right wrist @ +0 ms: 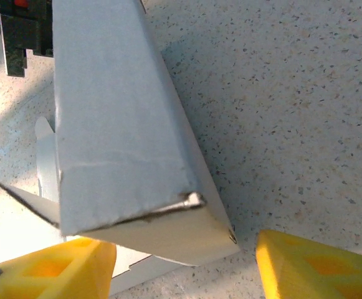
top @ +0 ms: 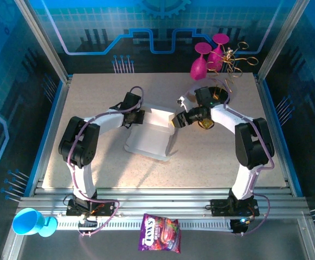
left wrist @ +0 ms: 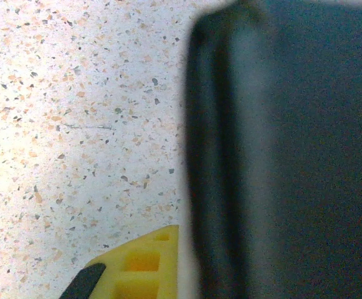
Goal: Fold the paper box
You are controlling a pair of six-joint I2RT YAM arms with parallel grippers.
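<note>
Speckled stone-look worktop [top: 92,92] is sitting inside a blue-lit enclosure w/ aluminium framing. The paper box [top: 149,142] is lying at the worktop's ctr, btwn the two arms, part-folded: a flat white panel is resting on the surface and a far panel is standing up from it. The L arm [top: 81,143] is reaching in from the left, w/ the L jaws clenched tight at the box's far-left edge; can't tell whether they're pinching card. In the L wrist view a yellow fingertip [left wrist: 146,265] is showing at the bottom edge beside a dark blurred mass, over bare speckle. The R arm [top: 252,141] is coming in from the right, w/ the R jaws part open at the box's far-right side. In the R wrist view the yellow fingertips [right wrist: 50,268] are sitting well apart, and the raised box's creased corner is hanging over the gap, nearer the right one but clear of it. At the far right, magenta plastic goblets [top: 207,58] are standing beside curly gold ribbon [top: 236,57]. Off the worktop at the near edge, a purple candy bag [top: 160,233] is lying mid-way along and a blue cup [top: 30,222] is lying at the left.
</note>
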